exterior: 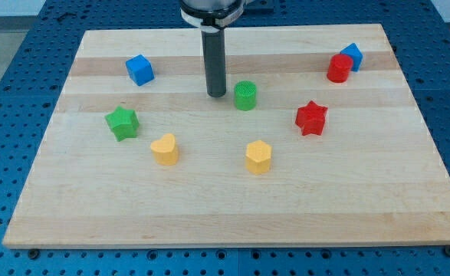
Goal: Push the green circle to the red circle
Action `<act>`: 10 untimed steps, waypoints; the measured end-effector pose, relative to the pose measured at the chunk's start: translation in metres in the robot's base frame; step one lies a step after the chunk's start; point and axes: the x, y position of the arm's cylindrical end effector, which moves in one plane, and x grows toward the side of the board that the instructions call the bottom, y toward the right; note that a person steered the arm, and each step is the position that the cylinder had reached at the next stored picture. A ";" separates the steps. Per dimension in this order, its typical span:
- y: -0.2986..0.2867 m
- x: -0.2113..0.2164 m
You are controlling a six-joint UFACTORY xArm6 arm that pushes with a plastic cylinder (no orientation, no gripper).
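The green circle stands a little above the board's middle. The red circle stands near the view's top right, touching a blue block behind it. My tip rests on the board just left of the green circle, with a small gap between them. The red circle lies well to the right of the green circle and slightly higher in the view.
A red star lies right of and below the green circle. A blue cube is at upper left, a green star at left, a yellow heart and a yellow hexagon below the middle. The wooden board sits on a blue perforated table.
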 end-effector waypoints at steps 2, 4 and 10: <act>0.037 0.026; 0.115 0.013; 0.166 -0.024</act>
